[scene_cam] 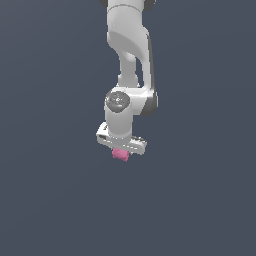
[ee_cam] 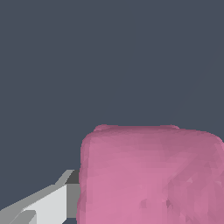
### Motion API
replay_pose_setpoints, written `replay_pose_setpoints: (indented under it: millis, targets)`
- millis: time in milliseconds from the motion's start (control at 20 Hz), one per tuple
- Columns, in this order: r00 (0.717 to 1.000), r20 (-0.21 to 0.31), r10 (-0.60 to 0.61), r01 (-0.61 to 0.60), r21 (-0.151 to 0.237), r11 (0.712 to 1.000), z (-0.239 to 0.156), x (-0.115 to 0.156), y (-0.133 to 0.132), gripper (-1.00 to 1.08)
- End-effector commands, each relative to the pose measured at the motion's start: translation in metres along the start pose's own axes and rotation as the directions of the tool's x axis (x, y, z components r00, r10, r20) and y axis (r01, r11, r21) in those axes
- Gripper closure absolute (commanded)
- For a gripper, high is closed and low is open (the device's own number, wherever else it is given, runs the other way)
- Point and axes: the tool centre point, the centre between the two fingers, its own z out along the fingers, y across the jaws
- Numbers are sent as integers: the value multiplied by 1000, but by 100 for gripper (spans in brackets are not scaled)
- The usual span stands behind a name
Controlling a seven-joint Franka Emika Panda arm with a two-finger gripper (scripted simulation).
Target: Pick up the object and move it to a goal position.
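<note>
Pink was pretty much all the wrist view gave me: the pink cushion-shaped block [ee_cam: 151, 175] filled most of the near part of that picture, with softly rounded corners and a slightly mottled surface. One white finger [ee_cam: 48, 203] of the hand pressed right up against the block's side, with a darker grey pad face touching it. The other finger wasn't in that shot at all.

In the exterior view the hand [scene_cam: 121, 150] pointed straight down, and the same block [scene_cam: 120, 155] poked out just below the white crossbar of the hand, way narrower than the bar itself. You couldn't really see the fingers there, they were tucked behind the block and the bar. Going by the finger flush on its side and the block sitting right under the palm, I'd say the hand was clamped on the block, though only one contact side was actually visible.

Above the hand came the round grey-capped wrist joint [scene_cam: 117, 101], then the white arm [scene_cam: 129, 35] running up and out of the top of the picture, with a dark strip down its side toward the exterior view's right.

Everything around was flat slate-blue background [scene_cam: 50, 200]. No edge or shadow showed, so I couldn't tell whether the block was resting on a surface or lifted off it.
</note>
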Motion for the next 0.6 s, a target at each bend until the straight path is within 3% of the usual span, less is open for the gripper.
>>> replay_pose_setpoints:
  millis: [0,550]
  targets:
    - [1000,-1,0,0,0,1000,-11,-11,11,108]
    - [1000,-1,0,0,0,1000,-44,-43,46,108]
